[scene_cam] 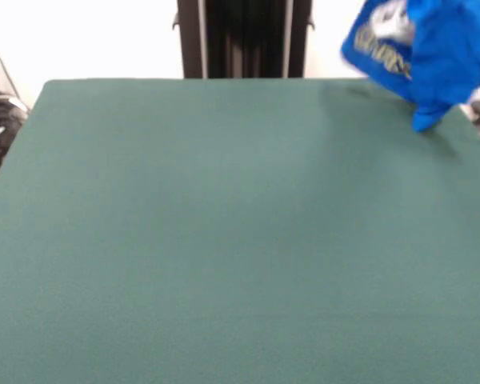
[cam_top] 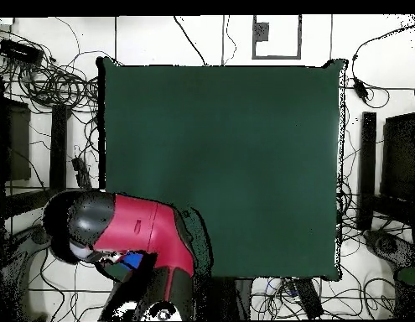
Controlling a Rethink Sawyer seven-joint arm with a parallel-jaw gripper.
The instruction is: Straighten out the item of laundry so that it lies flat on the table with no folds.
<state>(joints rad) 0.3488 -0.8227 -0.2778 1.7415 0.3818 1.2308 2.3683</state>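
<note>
Hanging bunched below the gripper [scene_cam: 394, 22], the laundry [scene_cam: 432, 56] was held off the table [scene_cam: 224, 240] corner; next it needed lowering and spreading flat.

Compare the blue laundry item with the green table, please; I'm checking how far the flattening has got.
The item of laundry is bright blue with pale lettering; the table is plain dark green. The laundry hangs bunched and folded above the table's far right corner in the front view, while the table lies flat. The laundry is far smaller than the table. Both look like cloth surfaces. In the overhead view only a blue scrap shows under the red arm.
</note>
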